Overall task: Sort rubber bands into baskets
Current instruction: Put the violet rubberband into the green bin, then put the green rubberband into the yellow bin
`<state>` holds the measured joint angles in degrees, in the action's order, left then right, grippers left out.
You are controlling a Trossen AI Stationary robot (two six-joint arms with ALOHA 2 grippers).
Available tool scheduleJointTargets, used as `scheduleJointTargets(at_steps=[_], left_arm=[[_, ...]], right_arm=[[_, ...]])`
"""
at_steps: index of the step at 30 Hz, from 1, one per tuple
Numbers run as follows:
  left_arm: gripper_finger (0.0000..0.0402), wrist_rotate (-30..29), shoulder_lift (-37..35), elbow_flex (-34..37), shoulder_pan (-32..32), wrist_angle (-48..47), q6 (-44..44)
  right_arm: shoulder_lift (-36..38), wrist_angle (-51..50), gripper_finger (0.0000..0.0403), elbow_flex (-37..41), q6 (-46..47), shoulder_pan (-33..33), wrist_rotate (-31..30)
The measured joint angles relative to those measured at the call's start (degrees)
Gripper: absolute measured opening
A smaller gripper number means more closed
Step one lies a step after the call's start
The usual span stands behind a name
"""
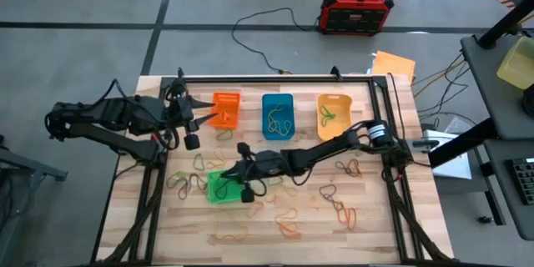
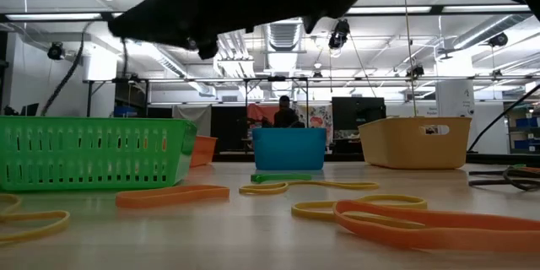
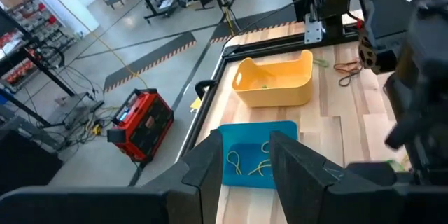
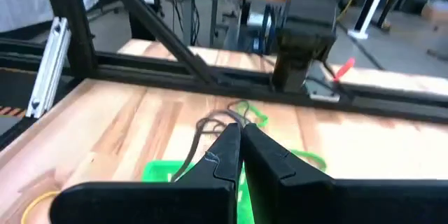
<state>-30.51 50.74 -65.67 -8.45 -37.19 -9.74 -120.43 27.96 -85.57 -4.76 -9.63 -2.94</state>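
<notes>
Four baskets stand on the wooden table: orange (image 1: pixel 226 108), blue (image 1: pixel 278 115) and yellow-orange (image 1: pixel 334 113) in a far row, and green (image 1: pixel 224 186) nearer the front. Many rubber bands (image 1: pixel 338 209) lie loose on the table. Some lie in the blue basket (image 3: pixel 246 161) and the yellow-orange basket (image 3: pixel 274 78). My right gripper (image 1: pixel 236 170) is over the green basket's far edge, shut on a dark brown rubber band (image 4: pixel 210 127). My left gripper (image 1: pixel 200 121) is open and empty beside the orange basket. My right gripper pinches the dark brown band (image 4: pixel 218 140) between its two shut fingertips. The band loops out past the tips and trails down one side, slack. It hangs above the green basket (image 4: pixel 159 172), clear of the table.
A black frame (image 1: pixel 275 79) runs along the table's far and side edges. A green band (image 4: pixel 253 114) lies on the wood beyond the right gripper. Orange and yellow bands (image 2: pixel 173 194) lie near the front edge. A red-and-black box (image 1: pixel 357 8) stands on the floor behind.
</notes>
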Motion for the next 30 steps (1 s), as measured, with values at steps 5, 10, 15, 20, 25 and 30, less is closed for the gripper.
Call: scheduleJointTargets(at_steps=[5, 10, 15, 20, 25, 30], left_arm=[[0.0103, 3.0, -0.2, 1.0, 0.0, -0.2, 3.3], [0.0103, 4.5, 0.6, 1.9, -0.2, -0.2, 4.8], [0.0103, 4.5, 0.6, 4.0, -0.2, 1.3, 4.8], [0.0103, 4.5, 0.8, 5.1, -0.2, 1.0, 6.9], [0.0103, 4.5, 0.9, 6.9, -0.2, -0.3, 9.4], [0.0103, 4.6, 1.0, 10.0, -0.6, -0.2, 12.3]], right_arm=[[-1.3, -7.8, 0.0009, -3.5, 1.5, 0.0, 0.0], [-1.2, -19.3, 0.0023, -5.0, 2.8, 0.0, 0.0], [-0.9, -24.2, 0.0078, -6.1, 4.8, 0.0, 0.0], [-0.4, -26.7, 0.0142, -6.1, 4.2, 0.0, 0.0], [4.2, -38.2, 0.0173, -6.1, 3.7, 0.0, -0.1], [9.0, -51.9, 0.0176, -6.1, 5.1, -0.5, -0.2]])
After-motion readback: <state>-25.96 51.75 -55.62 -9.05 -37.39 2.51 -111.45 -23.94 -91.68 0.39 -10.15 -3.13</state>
